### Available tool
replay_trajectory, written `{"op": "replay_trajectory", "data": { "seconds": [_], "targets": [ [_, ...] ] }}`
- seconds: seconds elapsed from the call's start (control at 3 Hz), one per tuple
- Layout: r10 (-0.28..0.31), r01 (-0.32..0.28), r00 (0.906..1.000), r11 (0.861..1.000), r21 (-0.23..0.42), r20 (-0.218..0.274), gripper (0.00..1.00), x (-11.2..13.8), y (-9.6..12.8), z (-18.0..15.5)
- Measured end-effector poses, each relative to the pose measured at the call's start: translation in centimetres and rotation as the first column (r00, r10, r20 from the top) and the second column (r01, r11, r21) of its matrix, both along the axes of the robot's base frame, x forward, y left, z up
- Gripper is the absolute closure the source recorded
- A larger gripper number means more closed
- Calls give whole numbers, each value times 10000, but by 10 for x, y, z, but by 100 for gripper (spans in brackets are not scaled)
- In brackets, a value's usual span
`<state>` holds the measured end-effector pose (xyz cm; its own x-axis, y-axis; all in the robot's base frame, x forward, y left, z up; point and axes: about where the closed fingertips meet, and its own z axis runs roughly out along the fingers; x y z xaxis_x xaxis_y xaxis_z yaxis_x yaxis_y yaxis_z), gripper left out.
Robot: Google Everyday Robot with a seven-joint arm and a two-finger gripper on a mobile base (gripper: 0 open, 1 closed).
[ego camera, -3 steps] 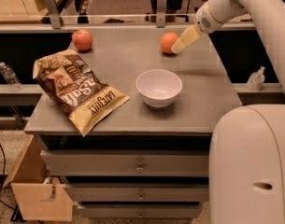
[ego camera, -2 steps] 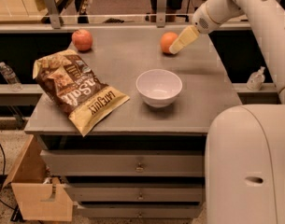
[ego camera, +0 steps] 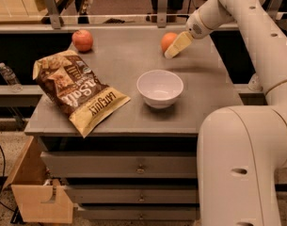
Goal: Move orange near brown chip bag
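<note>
two round fruits are sitting along the far edge of the table point(ego camera: 213, 95): a redder fruit point(ego camera: 82, 40) at the left and the orange point(ego camera: 167, 40) at the right, beyond the white bowl point(ego camera: 160, 87) and well apart from the brown chip bag point(ego camera: 77, 91), which is lying at the front left. the orange is looking firm, smooth and fairly light, so it is likely to roll or slip if pinched off-centre; taking it across its widest middle seems best. the arm is reaching in from the upper right, angling down and leftward, with the gripper point(ego camera: 177, 46) touching the orange's right side. whether its grip is spread or closed, i cannot tell.
</note>
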<state>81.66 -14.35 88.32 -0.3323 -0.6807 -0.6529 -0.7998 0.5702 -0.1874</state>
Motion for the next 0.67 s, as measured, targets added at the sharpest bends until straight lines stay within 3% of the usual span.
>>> {"op": "replay_trajectory", "data": {
  "seconds": [0.33, 0.67],
  "targets": [
    [-358, 359, 9994, 9993, -143, 24, 0, 11, -3, -9],
    [-447, 448, 9990, 9986, -264, 42, 6, 19, 0, -17]
  ]
}}
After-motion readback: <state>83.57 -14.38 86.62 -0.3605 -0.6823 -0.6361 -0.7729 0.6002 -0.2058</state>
